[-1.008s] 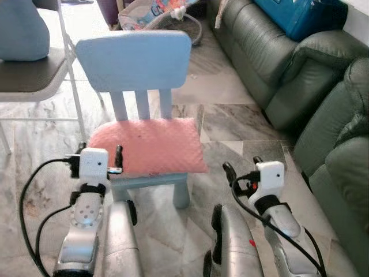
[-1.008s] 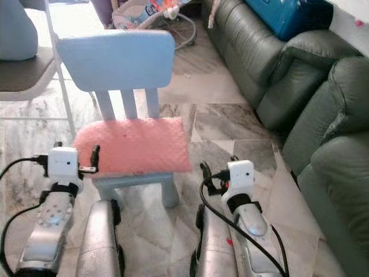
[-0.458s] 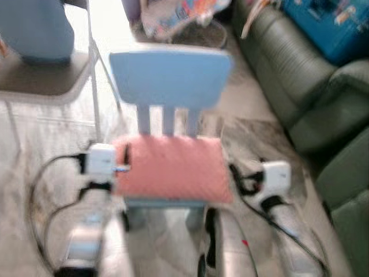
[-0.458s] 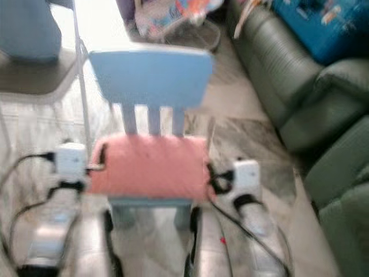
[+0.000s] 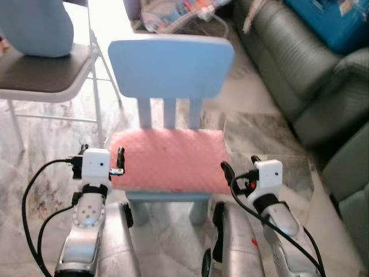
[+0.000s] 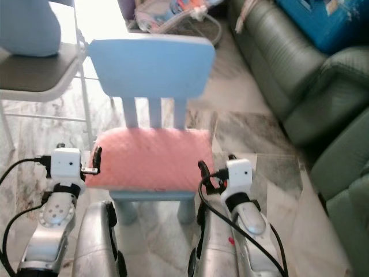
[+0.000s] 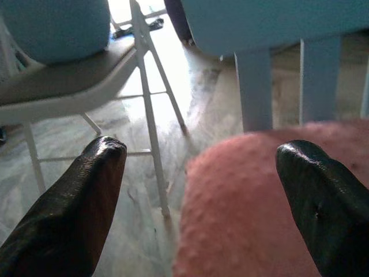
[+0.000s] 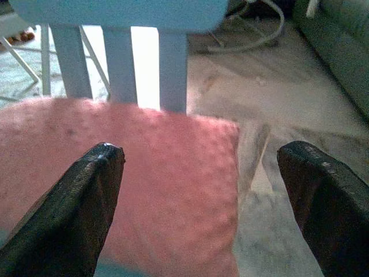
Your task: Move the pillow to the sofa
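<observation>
A pink pillow (image 5: 170,158) lies flat on the seat of a small light blue chair (image 5: 170,60) straight ahead of me. My left gripper (image 5: 102,152) is at the pillow's left edge, open, with the pillow's corner (image 7: 253,202) lying between its fingers. My right gripper (image 5: 239,164) is at the pillow's right front corner, also open, and the pillow's right edge (image 8: 173,173) falls between its fingers. Neither gripper holds anything. The dark green sofa (image 5: 300,69) runs along the right side.
A folding chair (image 5: 52,78) stands at the left with a blue-grey cushion (image 5: 37,26) on it. A blue bag (image 5: 334,23) rests on the sofa's far end. A baby bouncer (image 5: 179,11) sits on the marble floor behind the chair.
The camera has shifted, so the chair and pillow now sit more central. Both grippers now flank the pillow's front corners, the right one closer to it than before.
</observation>
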Motion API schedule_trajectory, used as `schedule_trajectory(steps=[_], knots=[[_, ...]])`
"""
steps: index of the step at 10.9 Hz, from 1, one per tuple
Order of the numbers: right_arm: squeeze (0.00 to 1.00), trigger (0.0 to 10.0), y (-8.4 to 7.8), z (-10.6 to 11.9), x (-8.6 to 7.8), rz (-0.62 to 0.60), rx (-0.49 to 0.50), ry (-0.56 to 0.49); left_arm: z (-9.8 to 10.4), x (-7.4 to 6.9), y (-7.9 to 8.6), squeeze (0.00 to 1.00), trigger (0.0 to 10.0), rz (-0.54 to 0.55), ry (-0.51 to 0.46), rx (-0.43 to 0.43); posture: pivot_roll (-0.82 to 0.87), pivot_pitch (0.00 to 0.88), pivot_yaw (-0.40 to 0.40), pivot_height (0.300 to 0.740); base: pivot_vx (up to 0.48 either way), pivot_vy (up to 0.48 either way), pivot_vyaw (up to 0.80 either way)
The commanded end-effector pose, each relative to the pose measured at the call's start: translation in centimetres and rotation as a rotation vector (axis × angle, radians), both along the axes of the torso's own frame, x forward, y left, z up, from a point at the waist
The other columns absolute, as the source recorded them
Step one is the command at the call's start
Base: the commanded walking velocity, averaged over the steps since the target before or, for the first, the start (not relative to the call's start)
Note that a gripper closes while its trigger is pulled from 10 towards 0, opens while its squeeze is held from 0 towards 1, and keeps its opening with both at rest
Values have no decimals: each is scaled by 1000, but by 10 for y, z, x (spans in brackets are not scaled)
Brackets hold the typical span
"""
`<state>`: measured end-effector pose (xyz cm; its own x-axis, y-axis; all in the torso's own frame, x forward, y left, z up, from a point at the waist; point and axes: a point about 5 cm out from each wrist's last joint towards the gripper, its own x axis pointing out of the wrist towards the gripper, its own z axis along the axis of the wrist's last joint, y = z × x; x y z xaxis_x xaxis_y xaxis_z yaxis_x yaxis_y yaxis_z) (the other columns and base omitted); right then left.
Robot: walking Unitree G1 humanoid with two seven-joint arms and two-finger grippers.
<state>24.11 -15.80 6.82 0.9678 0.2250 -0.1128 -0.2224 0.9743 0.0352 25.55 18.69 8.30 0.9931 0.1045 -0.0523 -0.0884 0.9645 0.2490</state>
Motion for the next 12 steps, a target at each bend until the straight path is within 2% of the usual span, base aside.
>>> schedule_trajectory(steps=[1,2,4,5,6,7,9,10,12], knots=[[0,10000,0,3,-1,-5,5,1,-3,-3,5,0,10000,14,26,17,6,187,-57,477,0,0,0],[0,10000,0,7,3,-6,16,19,-1,-2,8,0,10000,9,33,14,3,238,-58,477,0,0,0],[0,10000,0,12,19,10,16,51,12,14,25,0,10000,32,9,37,5,312,-54,477,0,0,0],[47,10000,5,13,30,43,59,75,13,24,32,0,10000,56,33,51,11,348,-53,477,0,0,0],[1000,10000,9,17,46,58,47,68,10,38,29,1000,10000,49,60,25,10,371,-53,477,0,0,0],[1000,10000,15,23,63,76,37,58,4,52,16,1000,10000,15,78,13,13,386,-49,477,0,0,0],[1000,10000,29,24,77,122,48,60,5,67,4,1000,10000,-13,66,22,8,398,-38,477,0,0,0],[1000,10000,40,23,85,153,66,81,12,76,2,1000,10000,-7,38,52,19,410,-41,477,0,0,0],[1000,10000,41,27,99,117,-10,38,10,82,10,1000,10000,20,44,42,32,445,-54,477,0,0,0]])
